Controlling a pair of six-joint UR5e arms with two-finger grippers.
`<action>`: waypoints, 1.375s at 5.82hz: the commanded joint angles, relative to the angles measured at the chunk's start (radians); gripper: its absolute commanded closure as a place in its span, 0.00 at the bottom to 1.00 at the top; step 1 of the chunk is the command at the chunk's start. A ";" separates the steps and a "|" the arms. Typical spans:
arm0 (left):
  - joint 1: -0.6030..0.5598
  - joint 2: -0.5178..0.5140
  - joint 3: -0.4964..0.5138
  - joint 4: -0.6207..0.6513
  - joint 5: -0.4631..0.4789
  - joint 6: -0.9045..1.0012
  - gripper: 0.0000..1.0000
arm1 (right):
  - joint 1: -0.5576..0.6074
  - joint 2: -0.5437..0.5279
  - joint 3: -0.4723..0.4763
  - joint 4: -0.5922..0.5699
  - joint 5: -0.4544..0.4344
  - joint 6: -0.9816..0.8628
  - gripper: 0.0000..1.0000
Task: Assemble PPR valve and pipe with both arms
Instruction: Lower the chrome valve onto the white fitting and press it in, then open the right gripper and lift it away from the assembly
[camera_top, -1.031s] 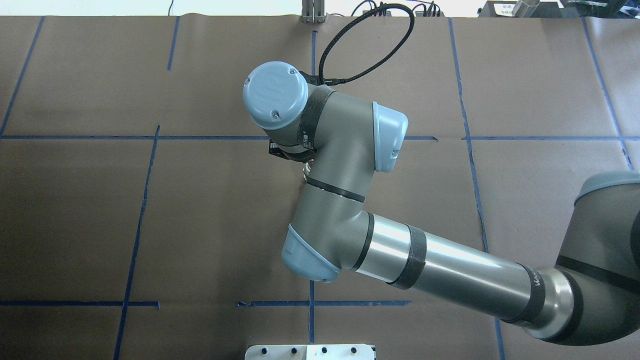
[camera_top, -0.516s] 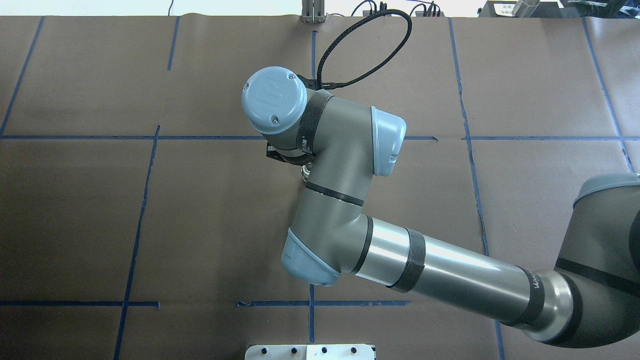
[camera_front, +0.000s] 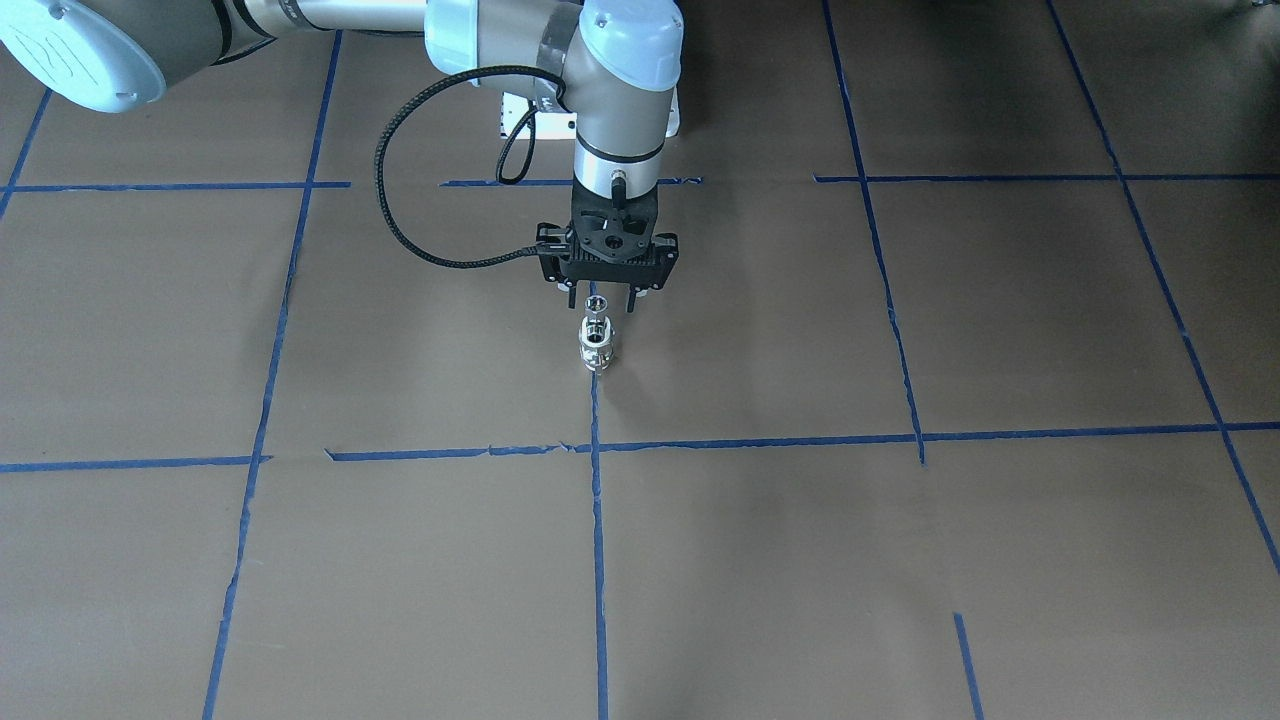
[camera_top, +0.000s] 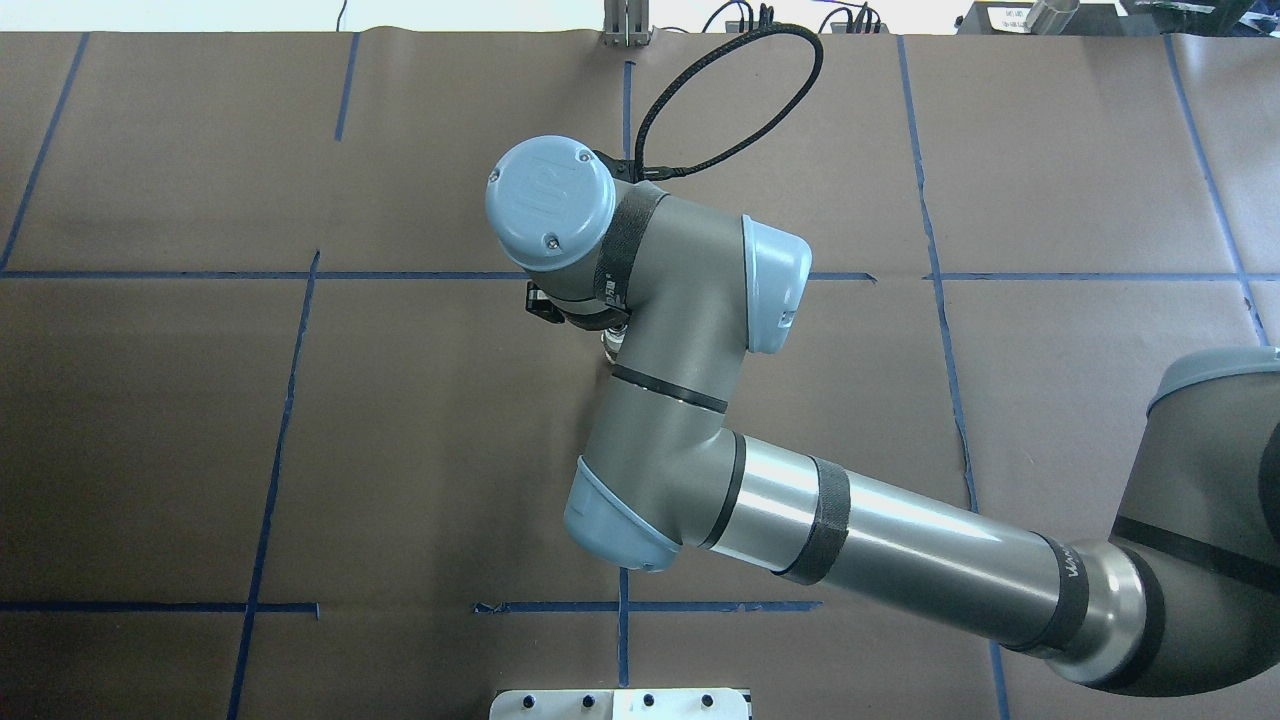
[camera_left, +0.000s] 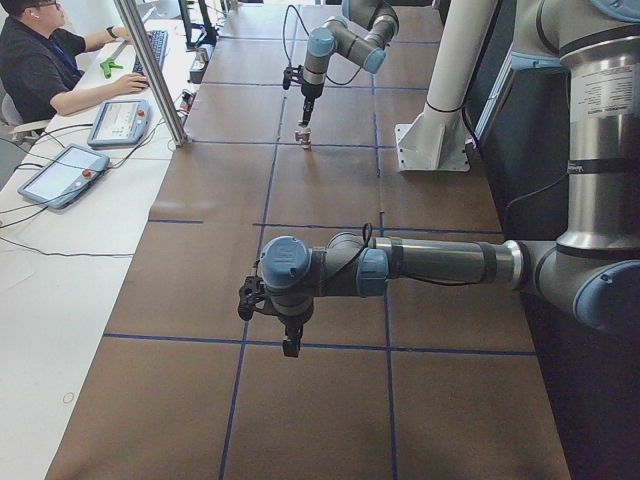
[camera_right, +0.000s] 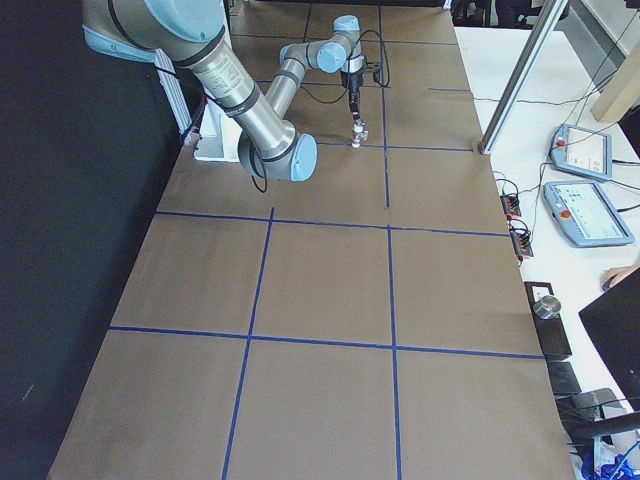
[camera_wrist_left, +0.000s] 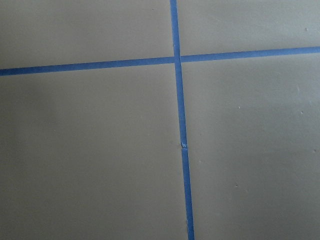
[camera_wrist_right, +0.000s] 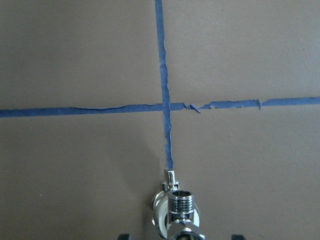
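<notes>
The chrome pipe (camera_front: 597, 345) stands upright on the brown table on a blue tape line. Its lower, wider part is shiny chrome too. The right wrist view shows the pipe's threaded chrome opening (camera_wrist_right: 180, 202). My right gripper (camera_front: 603, 300) hangs straight above it, open, its fingertips (camera_wrist_right: 240, 236) wide apart and clear of the metal. In the overhead view only a sliver of the pipe (camera_top: 610, 345) shows under the right wrist. My left gripper (camera_left: 290, 345) hovers over bare table far from it; I cannot tell whether it is open.
The white pedestal base (camera_top: 620, 703) stands at the robot's side of the table. Blue tape lines (camera_wrist_left: 180, 125) grid the brown paper. An operator (camera_left: 50, 65) sits with tablets (camera_left: 60, 172) beside an aluminium post (camera_left: 150, 75) along the far edge.
The right wrist has shifted slightly and the black gripper body has edged left in the overhead view. The pipe has stayed in place.
</notes>
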 joint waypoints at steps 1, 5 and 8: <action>0.002 -0.001 0.000 0.000 0.000 -0.002 0.00 | 0.055 0.003 0.004 -0.003 0.056 -0.036 0.00; 0.003 -0.012 0.020 -0.006 0.006 -0.106 0.00 | 0.503 -0.254 0.007 -0.009 0.487 -0.715 0.00; 0.005 0.002 0.012 -0.040 0.008 -0.107 0.00 | 0.788 -0.588 0.051 0.000 0.512 -1.269 0.00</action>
